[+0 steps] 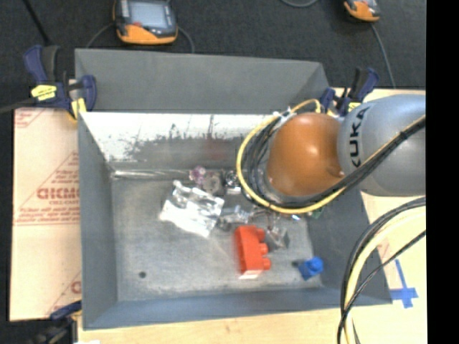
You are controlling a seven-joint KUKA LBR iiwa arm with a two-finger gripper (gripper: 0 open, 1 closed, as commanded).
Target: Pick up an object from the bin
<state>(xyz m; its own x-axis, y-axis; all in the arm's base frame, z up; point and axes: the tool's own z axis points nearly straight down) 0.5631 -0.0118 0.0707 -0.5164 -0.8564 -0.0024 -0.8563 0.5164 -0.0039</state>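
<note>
My gripper reaches down from under the arm's orange cover into the right middle of the bin. Its tip is just right of the upper end of a red blocky plastic piece, which lies on the bin floor. I cannot tell whether the gripper touches it. A small blue piece lies on the floor to the lower right of the gripper. A crumpled clear plastic package lies to its left.
A small purple and clear thing lies near the back wall, with a few small metallic bits beside it. The arm with its orange cover and yellow cables hangs over the bin's right rear part.
</note>
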